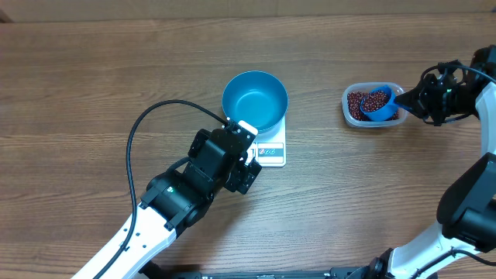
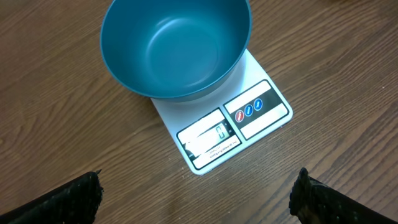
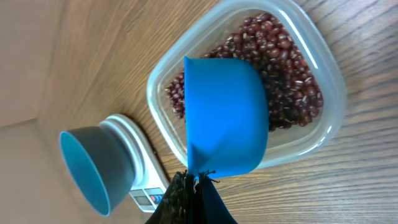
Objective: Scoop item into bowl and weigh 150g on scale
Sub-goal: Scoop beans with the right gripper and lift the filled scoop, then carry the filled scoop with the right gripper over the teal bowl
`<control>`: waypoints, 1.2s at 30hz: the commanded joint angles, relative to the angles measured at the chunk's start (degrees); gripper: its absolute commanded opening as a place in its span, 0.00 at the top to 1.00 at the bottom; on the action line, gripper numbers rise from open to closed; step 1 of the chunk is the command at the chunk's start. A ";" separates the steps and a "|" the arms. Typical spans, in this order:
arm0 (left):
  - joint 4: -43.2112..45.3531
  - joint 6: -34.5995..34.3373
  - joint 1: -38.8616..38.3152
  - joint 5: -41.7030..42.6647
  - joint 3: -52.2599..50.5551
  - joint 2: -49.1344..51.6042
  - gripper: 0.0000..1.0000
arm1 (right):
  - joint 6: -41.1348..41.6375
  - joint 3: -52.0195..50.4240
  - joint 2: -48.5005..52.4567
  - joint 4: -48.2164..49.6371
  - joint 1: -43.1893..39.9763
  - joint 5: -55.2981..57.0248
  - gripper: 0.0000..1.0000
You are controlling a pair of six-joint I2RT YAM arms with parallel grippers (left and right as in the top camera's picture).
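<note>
My right end effector (image 3: 194,183) pinches handle of small bright-blue plastic scoop (image 3: 224,118); loose dark red-brown beans (image 3: 289,62) ahead: light, spill-prone, keep level; left end effector (image 2: 198,186) wide, empty.

Open table (image 1: 318,101) between bowl (image 1: 255,99) and tub (image 1: 346,105) — left arm (image 1: 182,194) beside scale (image 1: 271,148).

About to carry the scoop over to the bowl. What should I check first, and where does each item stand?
1. Bowl sits on the scale, empty: ok.
2. Right claw shut on the scoop by its handle: ok.
3. Scoop down in the tub among the beans: ok.
4. Left claw open, holding nothing, off the scale: ok.
5. Scale display reads zero: ok.
</note>
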 commanded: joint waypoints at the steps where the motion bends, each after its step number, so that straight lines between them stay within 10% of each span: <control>1: 0.04 -0.52 -0.11 -0.63 -0.57 -0.66 0.00 | -3.39 -0.15 -0.81 -1.42 -1.68 -6.08 0.96; 36: 0.04 -0.52 -0.11 -0.63 -0.57 -0.66 0.00 | -12.68 -0.13 -0.83 -2.64 -0.39 -48.72 0.96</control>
